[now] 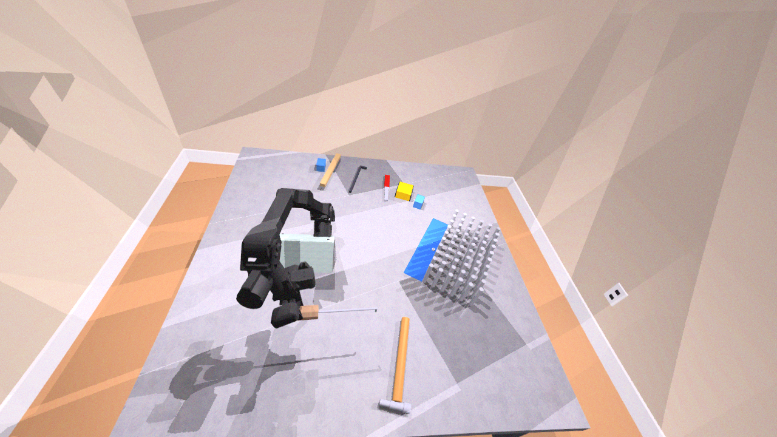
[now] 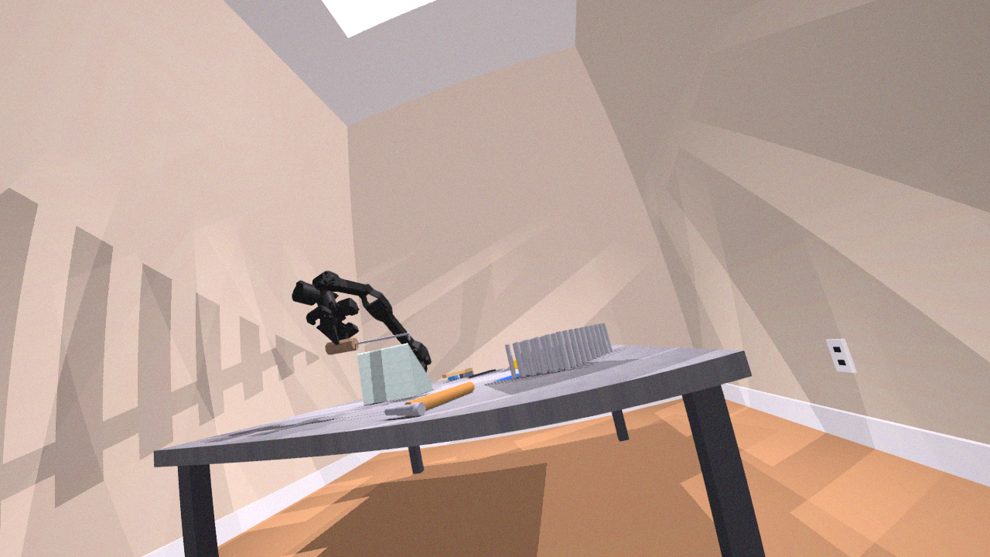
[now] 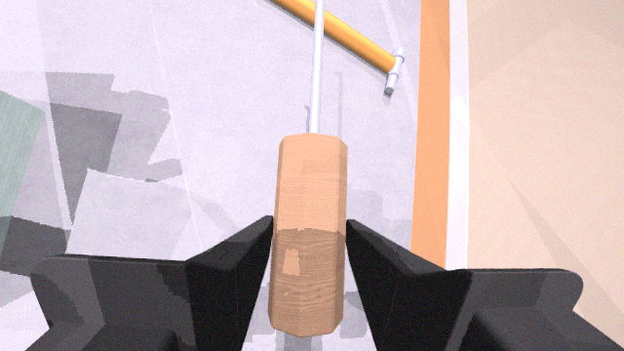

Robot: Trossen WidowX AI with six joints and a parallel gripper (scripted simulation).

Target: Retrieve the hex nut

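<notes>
The hex nut [image 1: 434, 249] lies on the blue taped strip [image 1: 417, 270], beside the front row of standing metal spacers [image 1: 461, 255] [image 2: 561, 353]. The spacers look upright. My gripper [image 1: 300, 312] [image 2: 339, 342] [image 3: 309, 225] is shut on the wooden handle [image 1: 310, 312] [image 3: 312, 180] of the hook tool. The tool hangs in the air, well away from the spacers and strip. Its thin metal rod [image 1: 347, 311] [image 3: 317, 73] points toward the spacer side in the top view; its tip is cut off in the wrist view.
A pale green block [image 1: 312, 255] [image 2: 394, 374] stands near the arm. A hammer [image 1: 400, 359] [image 2: 442, 395] [image 3: 358, 41] lies at the near side. At the back lie a wooden bar [image 1: 329, 171], black hooked tool [image 1: 356, 179], red-white tool [image 1: 386, 187], yellow block [image 1: 403, 191] and two blue cubes [image 1: 321, 164] [image 1: 419, 201].
</notes>
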